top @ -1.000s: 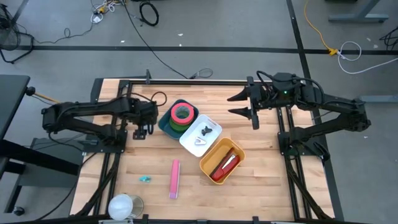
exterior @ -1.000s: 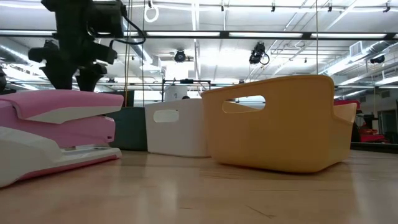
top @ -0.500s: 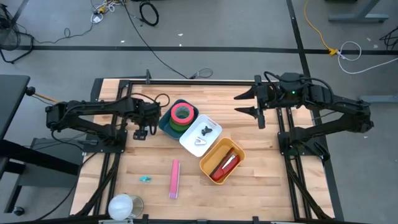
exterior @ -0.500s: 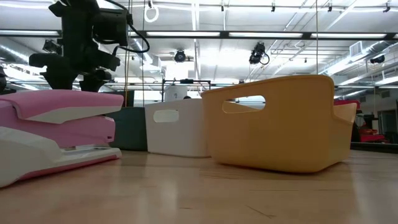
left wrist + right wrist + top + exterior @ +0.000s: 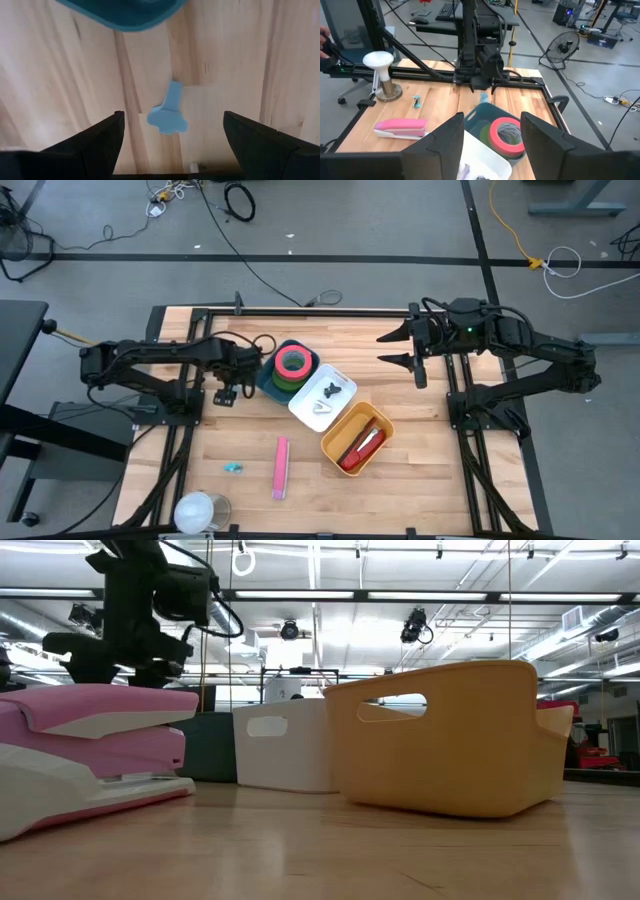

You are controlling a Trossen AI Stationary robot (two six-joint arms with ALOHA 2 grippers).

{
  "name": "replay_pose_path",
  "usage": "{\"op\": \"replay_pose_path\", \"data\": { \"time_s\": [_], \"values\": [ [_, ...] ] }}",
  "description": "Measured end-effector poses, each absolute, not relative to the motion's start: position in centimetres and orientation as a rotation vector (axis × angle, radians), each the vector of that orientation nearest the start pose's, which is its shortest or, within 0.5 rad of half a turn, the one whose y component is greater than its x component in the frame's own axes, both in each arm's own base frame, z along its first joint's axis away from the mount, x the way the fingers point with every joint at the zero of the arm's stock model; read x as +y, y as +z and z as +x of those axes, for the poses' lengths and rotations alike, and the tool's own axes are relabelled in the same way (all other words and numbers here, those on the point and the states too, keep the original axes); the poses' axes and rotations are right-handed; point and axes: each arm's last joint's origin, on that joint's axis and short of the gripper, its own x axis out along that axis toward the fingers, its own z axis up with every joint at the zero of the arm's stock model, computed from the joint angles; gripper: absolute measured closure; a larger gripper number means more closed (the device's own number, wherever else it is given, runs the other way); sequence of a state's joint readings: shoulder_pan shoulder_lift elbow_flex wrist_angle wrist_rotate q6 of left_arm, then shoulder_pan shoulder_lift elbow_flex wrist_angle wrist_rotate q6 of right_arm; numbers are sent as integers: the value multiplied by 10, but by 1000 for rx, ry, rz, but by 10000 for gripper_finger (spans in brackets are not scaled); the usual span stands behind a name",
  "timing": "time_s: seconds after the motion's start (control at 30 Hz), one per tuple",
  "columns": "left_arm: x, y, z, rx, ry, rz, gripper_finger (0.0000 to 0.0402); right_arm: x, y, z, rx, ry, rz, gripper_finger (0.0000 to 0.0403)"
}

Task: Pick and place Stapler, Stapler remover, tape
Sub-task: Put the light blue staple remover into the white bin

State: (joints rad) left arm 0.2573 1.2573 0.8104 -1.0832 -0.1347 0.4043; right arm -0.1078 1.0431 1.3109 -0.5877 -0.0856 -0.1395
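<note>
Left hand (image 5: 228, 392), fingers apart, hangs just left of the teal bin (image 5: 266, 379). Stapler (image 5: 280, 467) lies on the bench (image 5: 420, 470) below that bin: rigid, fairly heavy, best gripped across its narrow middle. Right hand (image 5: 395, 348), fingers apart, well right of the bin.

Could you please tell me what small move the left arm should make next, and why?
Probably lower the left gripper straight down. Its wrist view shows a small blue piece lying on the wood between its open fingers, just clear of the teal bin, so it looks lined up for a grasp. The right gripper waits open over the table's far side.
</note>
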Motion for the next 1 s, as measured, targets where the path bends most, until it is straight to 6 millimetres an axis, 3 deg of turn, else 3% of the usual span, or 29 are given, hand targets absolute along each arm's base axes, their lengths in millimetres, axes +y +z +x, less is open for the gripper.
{"op": "replay_pose_path", "data": {
  "time_s": [0.37,1.0],
  "values": [
    [64,180,193,1740,-15,223,60,-19,422,198,341,5,-105,209],
    [69,150,205,1841,-67,195,64,-19,422,198,342,4,-109,209]
  ]
}}
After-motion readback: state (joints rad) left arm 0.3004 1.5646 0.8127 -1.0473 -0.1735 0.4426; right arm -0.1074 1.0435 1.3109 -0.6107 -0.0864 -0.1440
